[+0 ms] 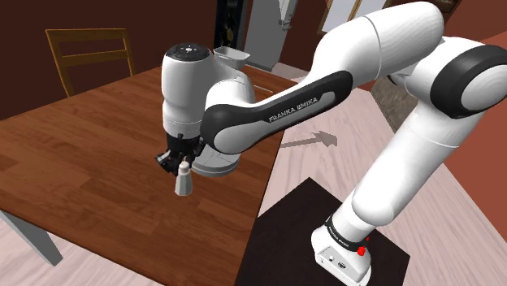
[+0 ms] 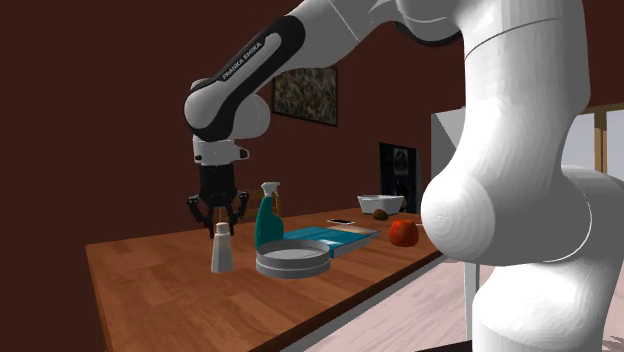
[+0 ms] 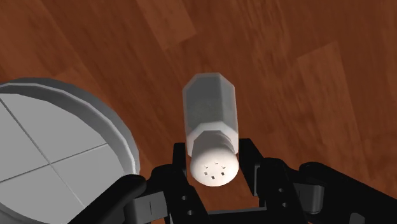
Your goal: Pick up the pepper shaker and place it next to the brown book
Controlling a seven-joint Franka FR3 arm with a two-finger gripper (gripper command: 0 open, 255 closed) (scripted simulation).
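- The pepper shaker (image 3: 212, 121) sits directly under my hand (image 3: 215, 156). It is pale grey and upright, with its holed cap facing the wrist camera.
- My hand is open and not yet gripping it: the two black fingers (image 3: 181, 159) sit on either side just above the cap, so I judge the grasp not yet made.
- Its base has not cleared the table (image 1: 81, 162). In the second exterior view it stands straight below the hand, on the wood.
- A round grey dish (image 3: 63, 159) lies just beside the hand, apart from the shaker.
- Beyond the dish from the hand are a teal spray bottle (image 2: 268, 215) and a flat teal book (image 2: 340, 238), probably my target despite its colour.
- What's left, I reckon, is to grip and lift the shaker, carry it past the dish and set it beside the book.
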